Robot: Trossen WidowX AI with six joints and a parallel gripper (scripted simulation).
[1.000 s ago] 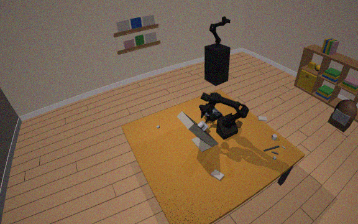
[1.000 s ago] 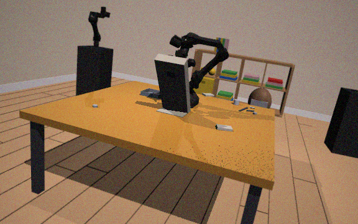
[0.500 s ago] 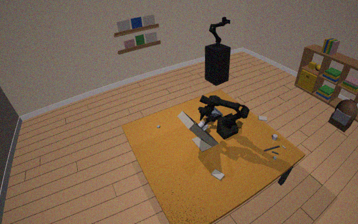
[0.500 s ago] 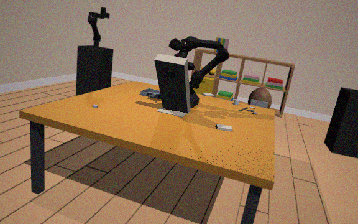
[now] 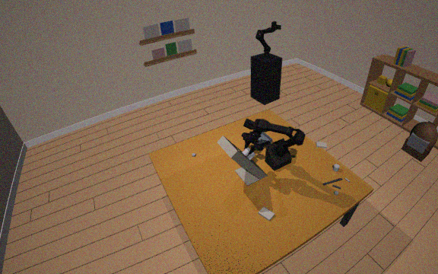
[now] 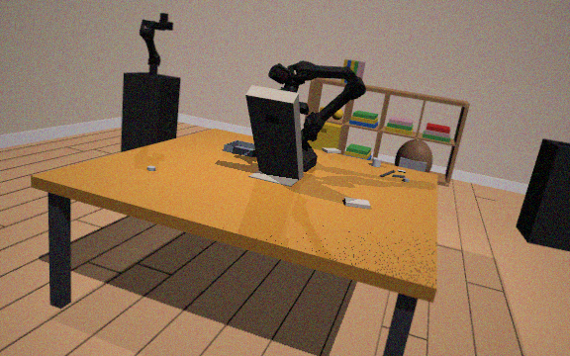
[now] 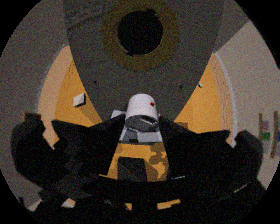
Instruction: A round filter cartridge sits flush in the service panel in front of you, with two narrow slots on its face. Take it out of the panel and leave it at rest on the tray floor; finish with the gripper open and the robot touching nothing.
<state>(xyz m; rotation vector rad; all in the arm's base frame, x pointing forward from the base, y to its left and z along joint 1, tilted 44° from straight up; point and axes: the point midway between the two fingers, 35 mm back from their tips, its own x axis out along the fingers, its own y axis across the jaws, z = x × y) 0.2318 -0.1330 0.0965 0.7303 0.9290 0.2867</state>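
Observation:
The white round cartridge [image 7: 141, 106] is out of the panel's ring hole, beside the panel's front face. It has a small red mark, and its darker end face points toward the wrist camera. The grey service panel [image 7: 101, 82] [image 5: 247, 164] [image 6: 275, 138] leans up from the table; its round hole is dark and empty. My gripper [image 7: 141, 117] is partly open, with one fingertip close on each side of the cartridge; firm contact does not show. The blue-grey tray [image 5: 265, 138] [image 6: 235, 146] is partly hidden behind the arm in the top view and behind the panel in the exterior view.
A pale grey piece [image 7: 150, 136] lies just below the cartridge in the wrist view. A white block [image 5: 266, 214] [image 6: 357, 203] lies on the table past the panel. A small cup [image 5: 336, 167] and dark sticks [image 5: 332, 182] lie beyond the arm's base.

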